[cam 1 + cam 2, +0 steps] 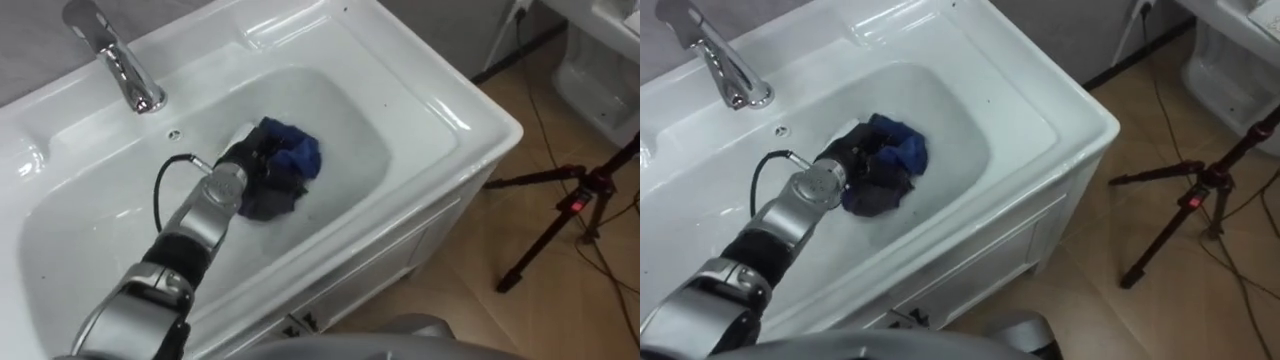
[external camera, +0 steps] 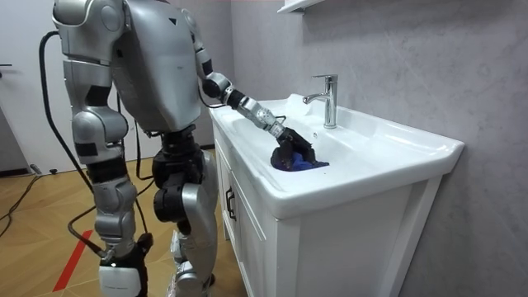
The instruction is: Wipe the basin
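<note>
The white basin (image 1: 400, 110) is set in a white cabinet, and I stand close against its front. A dark blue cloth (image 1: 297, 157) lies bunched on the bowl's floor, near the middle. My left hand (image 1: 252, 166) reaches in from the lower left and sits on the cloth's left part, its fingers curled into the folds. In the room view the same hand (image 2: 288, 147) grips the cloth (image 2: 307, 163) inside the bowl. My right hand (image 2: 120, 276) hangs low beside my leg at the room view's left.
A chrome tap (image 1: 115, 60) stands at the basin's back rim, with a small overflow hole (image 1: 174, 133) below it. A black tripod (image 1: 570, 205) stands on the wooden floor right of the cabinet. A grey wall runs behind the basin.
</note>
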